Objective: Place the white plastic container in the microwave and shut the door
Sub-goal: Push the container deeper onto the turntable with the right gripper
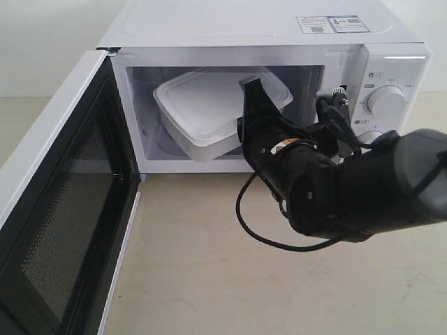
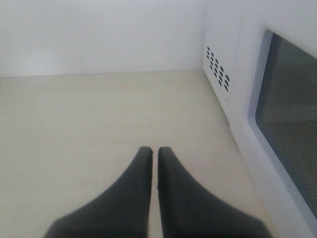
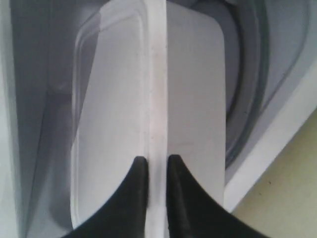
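Note:
The white plastic container [image 1: 209, 105] is inside the open microwave [image 1: 244, 24], slightly tilted above the glass turntable [image 3: 247, 74]. My right gripper [image 1: 250, 89] reaches into the cavity and is shut on the container's lid rim at its near right edge. In the right wrist view, the right gripper [image 3: 157, 159] has one finger on each side of the rim of the container [image 3: 114, 99]. The door [image 1: 63, 209] stands wide open on the left. My left gripper [image 2: 154, 148] is shut and empty, hovering low over the table beside the door's outer window [image 2: 287, 114].
Two knobs [image 1: 386, 100] sit on the microwave's right panel, just behind my right arm. A black cable [image 1: 244, 216] loops below the right wrist. The beige tabletop [image 1: 230, 279] stretches in front of the microwave. Side vents [image 2: 218, 67] show in the left wrist view.

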Robot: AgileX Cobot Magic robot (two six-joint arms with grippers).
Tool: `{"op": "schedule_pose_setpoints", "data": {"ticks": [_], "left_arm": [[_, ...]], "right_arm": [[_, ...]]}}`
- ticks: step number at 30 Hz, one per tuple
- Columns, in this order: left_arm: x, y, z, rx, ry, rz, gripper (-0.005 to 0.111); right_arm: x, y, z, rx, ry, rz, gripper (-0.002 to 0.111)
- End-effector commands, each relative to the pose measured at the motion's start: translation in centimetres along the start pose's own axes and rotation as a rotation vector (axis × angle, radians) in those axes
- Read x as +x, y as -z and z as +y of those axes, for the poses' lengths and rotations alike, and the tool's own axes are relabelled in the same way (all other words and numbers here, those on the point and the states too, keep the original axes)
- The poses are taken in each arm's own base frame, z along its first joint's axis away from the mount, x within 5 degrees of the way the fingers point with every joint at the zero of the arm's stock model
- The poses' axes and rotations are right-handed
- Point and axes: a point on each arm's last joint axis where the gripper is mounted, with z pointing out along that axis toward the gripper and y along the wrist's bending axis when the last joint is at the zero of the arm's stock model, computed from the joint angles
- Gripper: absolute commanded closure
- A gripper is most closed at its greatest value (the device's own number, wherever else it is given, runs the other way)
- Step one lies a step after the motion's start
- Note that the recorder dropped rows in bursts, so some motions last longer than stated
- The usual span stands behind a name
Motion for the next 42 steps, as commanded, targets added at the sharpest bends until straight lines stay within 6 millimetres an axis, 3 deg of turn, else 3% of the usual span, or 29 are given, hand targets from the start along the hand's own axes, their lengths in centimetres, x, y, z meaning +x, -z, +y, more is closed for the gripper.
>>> {"op": "schedule_pose_setpoints", "data": {"ticks": [1, 15, 26, 28, 33, 35, 42], "left_arm": [[0.1, 0.0, 0.0, -0.002, 0.002, 0.003, 0.102], [0.1, 0.0, 0.0, -0.002, 0.002, 0.003, 0.102], [0.1, 0.0, 0.0, -0.002, 0.002, 0.003, 0.102], [0.1, 0.0, 0.0, -0.002, 0.002, 0.003, 0.102], [0.1, 0.0, 0.0, -0.002, 0.002, 0.003, 0.102], [0.1, 0.0, 0.0, -0.002, 0.002, 0.003, 0.102], [0.1, 0.0, 0.0, -0.002, 0.002, 0.003, 0.102]], "right_arm": [[0.2, -1.2, 1.0, -0.022, 0.027, -0.045, 0.108], [1.5, -4.6, 1.3, 0.015, 0.065, -0.095, 0.108], [1.1, -5.0, 0.8, 0.029, 0.095, -0.160, 0.107], [1.1, -5.0, 0.8, 0.026, 0.099, -0.159, 0.099], [1.1, -5.0, 0.8, 0.023, 0.098, -0.156, 0.060], [1.2, -5.0, 0.9, 0.018, 0.107, -0.148, 0.053], [2.5, -3.6, 1.5, -0.023, 0.161, -0.089, 0.064]]}}
